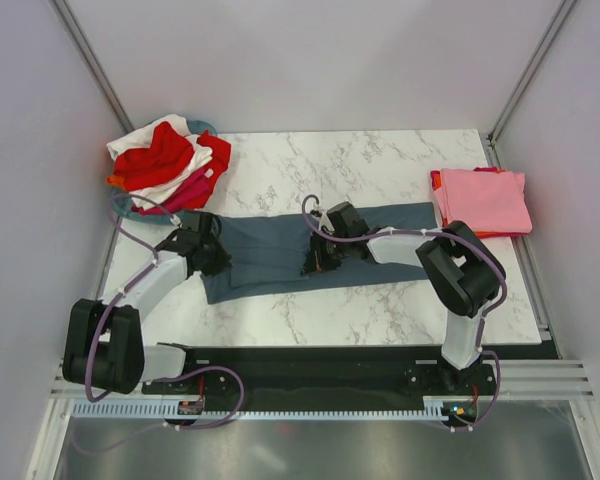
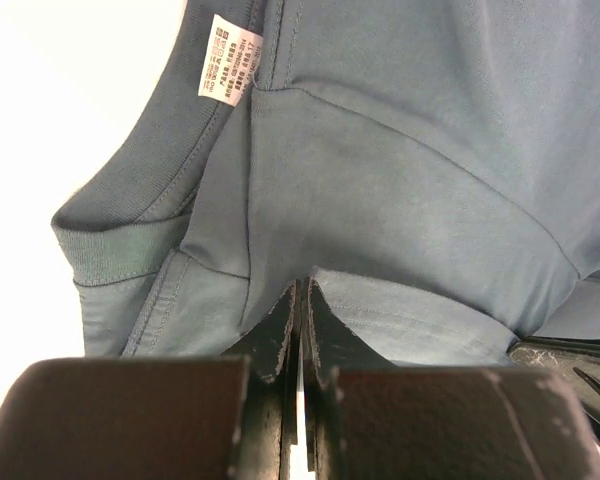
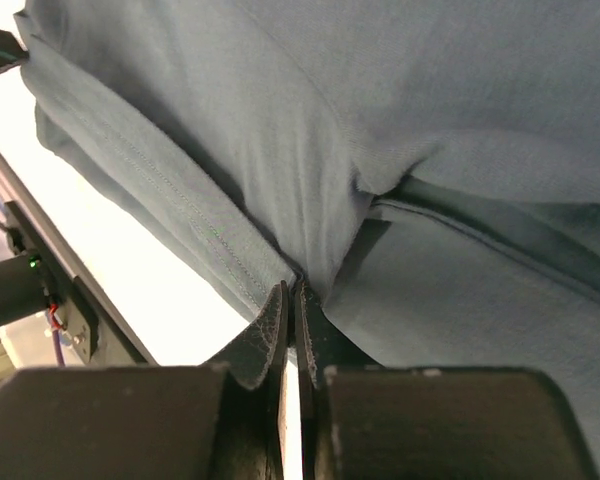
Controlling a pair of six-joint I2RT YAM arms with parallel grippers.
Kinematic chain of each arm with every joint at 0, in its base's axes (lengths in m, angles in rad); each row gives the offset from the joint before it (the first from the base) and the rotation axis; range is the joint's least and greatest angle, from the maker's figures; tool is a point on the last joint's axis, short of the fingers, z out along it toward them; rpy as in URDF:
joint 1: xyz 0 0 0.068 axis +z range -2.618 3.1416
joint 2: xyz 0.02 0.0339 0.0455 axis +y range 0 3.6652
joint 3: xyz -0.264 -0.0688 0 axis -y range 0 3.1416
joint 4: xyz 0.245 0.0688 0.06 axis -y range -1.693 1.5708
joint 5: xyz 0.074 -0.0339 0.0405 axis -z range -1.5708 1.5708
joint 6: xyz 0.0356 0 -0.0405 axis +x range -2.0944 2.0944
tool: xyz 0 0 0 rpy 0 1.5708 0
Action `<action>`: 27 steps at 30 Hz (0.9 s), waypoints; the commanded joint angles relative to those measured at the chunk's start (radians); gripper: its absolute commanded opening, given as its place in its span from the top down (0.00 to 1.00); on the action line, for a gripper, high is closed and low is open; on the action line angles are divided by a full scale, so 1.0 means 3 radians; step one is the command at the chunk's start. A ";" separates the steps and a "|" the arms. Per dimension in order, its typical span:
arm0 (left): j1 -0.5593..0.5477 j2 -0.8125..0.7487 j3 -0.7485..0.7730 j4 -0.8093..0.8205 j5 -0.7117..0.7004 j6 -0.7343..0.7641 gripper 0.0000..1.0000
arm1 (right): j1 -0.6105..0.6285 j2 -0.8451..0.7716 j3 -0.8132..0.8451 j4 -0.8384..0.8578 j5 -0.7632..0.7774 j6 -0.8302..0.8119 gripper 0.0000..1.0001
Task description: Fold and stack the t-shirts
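Spread slate blue-grey t-shirt (image 1: 270, 255) centre; folded pink t-shirt (image 1: 485, 200) right; heap (image 1: 165, 160) back-left.

The scuffed black left claw (image 2: 300, 300) and right claw (image 3: 292, 300) cap white-linked, black-jointed arms (image 1: 155, 280) trailing purple-grey cables (image 1: 100, 335).

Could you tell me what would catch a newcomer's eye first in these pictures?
A blue-grey shirt lies across the middle of the table, pinched by the left gripper at its left end and the right gripper near its middle. A red-and-white heap of shirts sits far left; a folded pink shirt far right.
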State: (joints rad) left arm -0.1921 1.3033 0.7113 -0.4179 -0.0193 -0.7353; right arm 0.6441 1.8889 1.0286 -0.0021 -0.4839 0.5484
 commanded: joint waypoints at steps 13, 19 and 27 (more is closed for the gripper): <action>0.0011 -0.0305 -0.0290 0.0028 0.0345 0.0140 0.98 | 0.0047 -0.0339 -0.0197 0.0206 -0.0161 0.0003 0.80; 0.0001 -0.0479 -0.0387 0.0018 0.0458 0.0247 0.98 | 0.0046 -0.0416 -0.0233 0.0201 -0.0156 -0.0028 0.80; 0.0001 -0.0479 -0.0423 -0.0013 0.0366 0.0160 0.98 | 0.0047 -0.0345 -0.0218 0.0140 -0.0192 -0.0013 0.92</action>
State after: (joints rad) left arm -0.1921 1.1786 0.5926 -0.4210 0.0891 -0.7082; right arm 0.6525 1.8008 0.9615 0.0296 -0.5190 0.5541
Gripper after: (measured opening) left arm 0.027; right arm 0.093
